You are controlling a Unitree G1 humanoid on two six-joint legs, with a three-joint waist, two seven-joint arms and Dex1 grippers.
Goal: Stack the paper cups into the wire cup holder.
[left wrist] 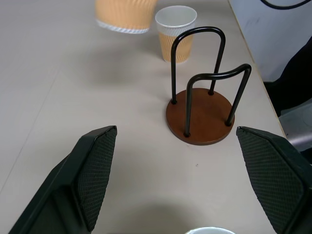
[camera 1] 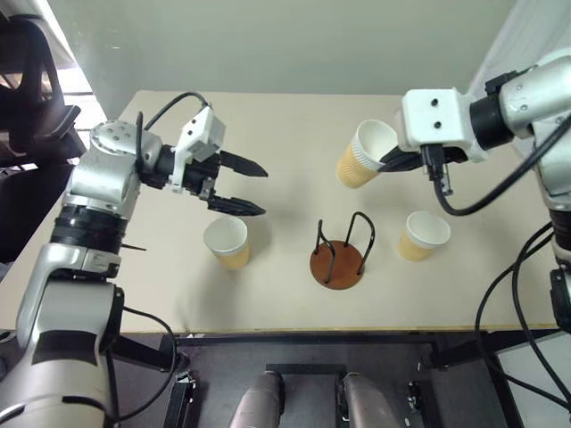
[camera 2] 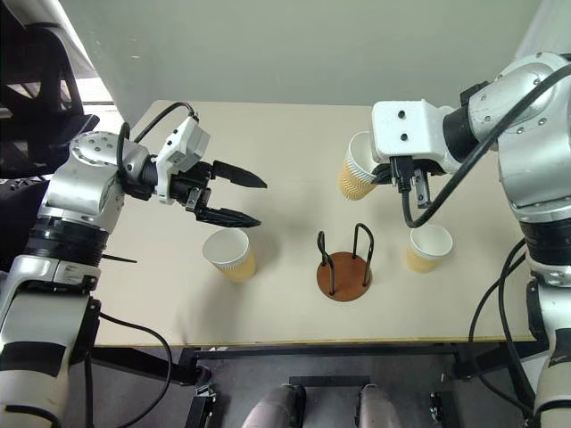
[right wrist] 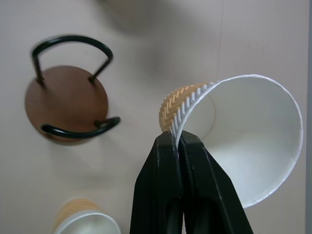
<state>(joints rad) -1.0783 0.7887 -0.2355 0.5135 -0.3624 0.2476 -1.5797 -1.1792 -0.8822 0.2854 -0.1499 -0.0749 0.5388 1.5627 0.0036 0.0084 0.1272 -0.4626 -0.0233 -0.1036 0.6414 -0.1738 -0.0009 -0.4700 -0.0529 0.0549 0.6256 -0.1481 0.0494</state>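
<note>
The right gripper (right wrist: 179,139) is pinching a tilted cup (camera 1: 364,155) by its wall; it needs straightening above the holder (camera 1: 338,262), while the left gripper (camera 1: 243,186) is gaping empty

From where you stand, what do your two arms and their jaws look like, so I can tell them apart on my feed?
Both arms are silver-grey metal with black joint bands and loose black cables. The left gripper has a white angular housing and two black tapered fingers with textured pads. The right gripper sits on a white boxy housing marked by two dark dots, with a black cable looping beneath it.
</note>
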